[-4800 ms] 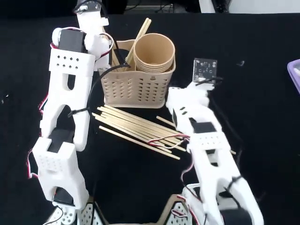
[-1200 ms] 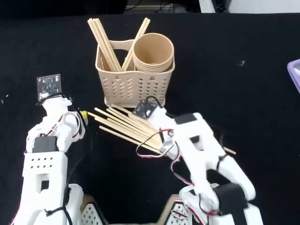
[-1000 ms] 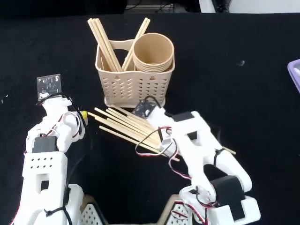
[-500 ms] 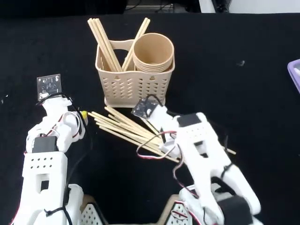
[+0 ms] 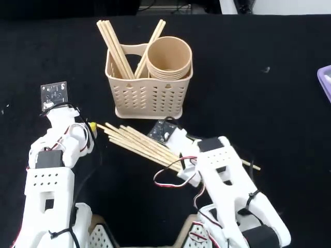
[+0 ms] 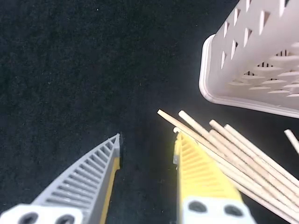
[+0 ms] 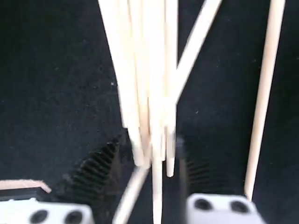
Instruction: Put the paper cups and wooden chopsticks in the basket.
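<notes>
High view, and straight to the beige perforated plastic basket (image 5: 149, 95) at the back of the black table (image 5: 269, 103): already holding a stack of tan paper cups (image 5: 169, 57) on one side and a few slanted wooden chopsticks (image 5: 115, 46) on the other. Just in front, lying flat, a loose bundle of pale wooden chopsticks (image 5: 137, 142). Opening around that bundle near one end, right gripper (image 7: 148, 142), with one stray stick (image 7: 261, 93) lying apart alongside. Over by the bundle's other tips, left gripper (image 6: 147, 137), jaws spread wide, gripping nothing, yellow finger (image 6: 198, 172) just beside the nearest stick ends.
</notes>
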Controlling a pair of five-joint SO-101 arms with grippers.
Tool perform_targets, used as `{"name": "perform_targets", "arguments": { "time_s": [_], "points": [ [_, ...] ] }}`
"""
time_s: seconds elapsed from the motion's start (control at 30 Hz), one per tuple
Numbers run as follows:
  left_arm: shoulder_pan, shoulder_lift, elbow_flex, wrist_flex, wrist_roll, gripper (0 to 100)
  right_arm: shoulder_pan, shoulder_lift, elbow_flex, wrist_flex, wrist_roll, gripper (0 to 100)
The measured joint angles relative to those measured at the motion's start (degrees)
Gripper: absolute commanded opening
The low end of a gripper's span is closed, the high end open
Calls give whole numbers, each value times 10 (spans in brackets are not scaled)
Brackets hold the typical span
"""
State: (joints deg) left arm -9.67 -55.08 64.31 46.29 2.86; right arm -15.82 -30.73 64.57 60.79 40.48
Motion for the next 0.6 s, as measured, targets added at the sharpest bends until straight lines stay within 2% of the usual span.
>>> {"name": "perform_targets", "arguments": {
  "time_s": [0.13, 0.33, 0.6],
  "points": [
    [0, 0, 0, 0, 0, 188, -17, 0, 0, -1, -24, 202],
    [0, 0, 0, 0, 0, 188, -81, 0, -18, -8, -65, 204],
    [0, 0, 0, 0, 0, 188, -94, 8, -18, -25, -69, 201]
  ]
}}
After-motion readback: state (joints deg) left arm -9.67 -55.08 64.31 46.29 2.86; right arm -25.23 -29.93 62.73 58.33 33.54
